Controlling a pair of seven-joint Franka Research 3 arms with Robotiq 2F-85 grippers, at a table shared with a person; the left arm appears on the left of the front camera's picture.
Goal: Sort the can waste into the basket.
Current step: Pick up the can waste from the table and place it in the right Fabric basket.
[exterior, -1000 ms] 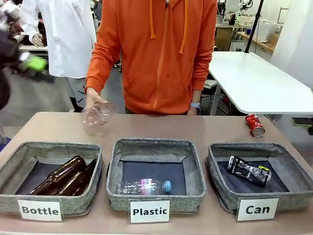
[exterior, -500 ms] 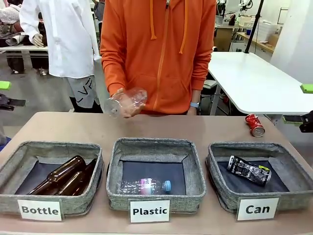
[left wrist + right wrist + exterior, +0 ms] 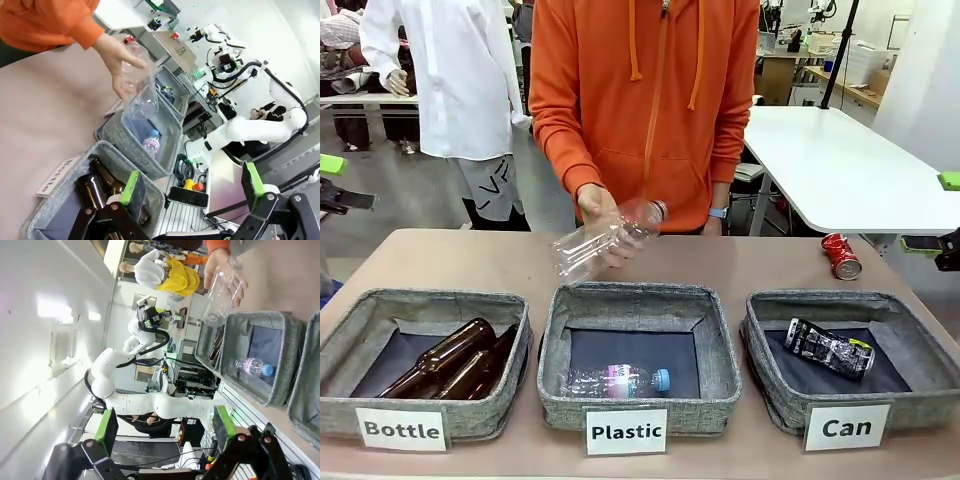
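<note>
In the front view, the person's hand [image 3: 603, 212] holds a clear plastic bottle [image 3: 592, 243] tilted over the far rim of the "Plastic" basket [image 3: 638, 292]. We judge it is about to be dropped there, as the person's share of the sorting. The black can [image 3: 828, 348] lies on its side inside the "Can" basket [image 3: 775, 395], so that one is already sorted. The crushed red can [image 3: 841, 256] lies on the bench [image 3: 440, 260] just past the basket's far rim and is not yet sorted. The left fingers [image 3: 330, 164] show at the left edge and the right fingers [image 3: 948, 180] at the right edge. Both pairs are raised, spread wide and empty. We take it they hang back at the sides to give the person room over the baskets. The red can is the nearer to the right fingers, lower and a little inward of them, and well apart from the left ones.

In the left wrist view, our left fingers stand open with nothing between them, above the basket of brown glass bottles [image 3: 95, 187]. The "Can" basket is the farthest of the row, with the black can a dark shape inside it.

In the right wrist view, the right fingers are likewise parted and hold nothing. The hand and clear bottle hover beyond the "Plastic" basket, where a second plastic bottle [image 3: 252, 366] lies.
</note>
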